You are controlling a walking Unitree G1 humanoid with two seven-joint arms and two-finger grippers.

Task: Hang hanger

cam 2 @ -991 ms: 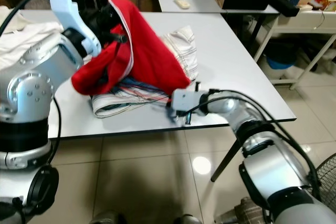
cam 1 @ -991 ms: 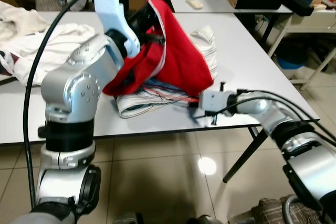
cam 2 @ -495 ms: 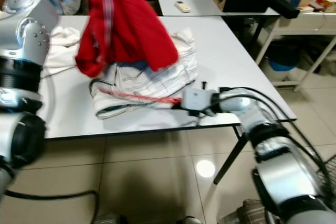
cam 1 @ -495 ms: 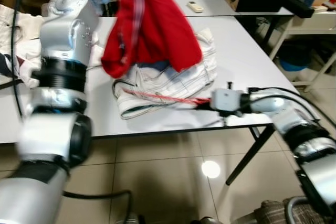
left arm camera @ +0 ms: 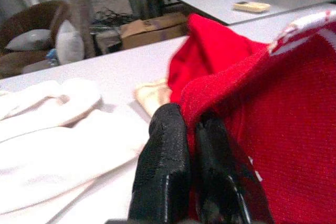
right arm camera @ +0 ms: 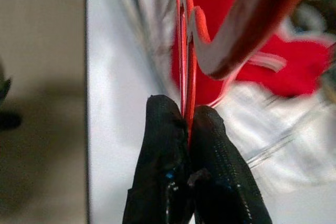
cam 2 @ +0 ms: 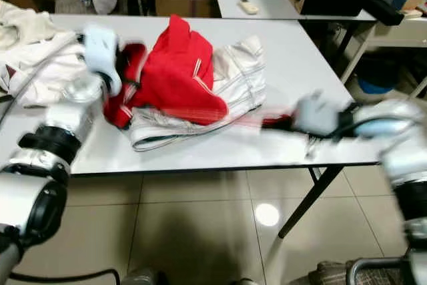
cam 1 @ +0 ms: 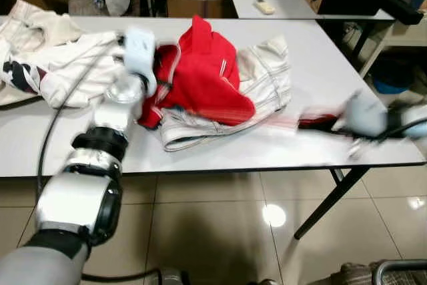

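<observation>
Taking the red garment (cam 1: 203, 71) as my landmark, a heap of white clothes (cam 1: 60, 51) lies to its left on the white table (cam 1: 220, 155). My left gripper (left arm camera: 189, 145) sits at the garment's left edge, fingers pinched together on a fold of its knit. The garment rests on top of a striped white shirt (cam 1: 267, 81), near the middle of the table. To its right, my right gripper (right arm camera: 181, 124) has its fingers closed tight on the thin red hanger (right arm camera: 185, 51), whose wire runs from the garment's right edge out toward the table's near right corner; this arm is blurred. I judge the job barely begun: the hanger is in hand and free of the clothes, but no rail to hang it on is in sight. Right of the garment the tabletop is bare, giving room, though the near edge is close.
</observation>
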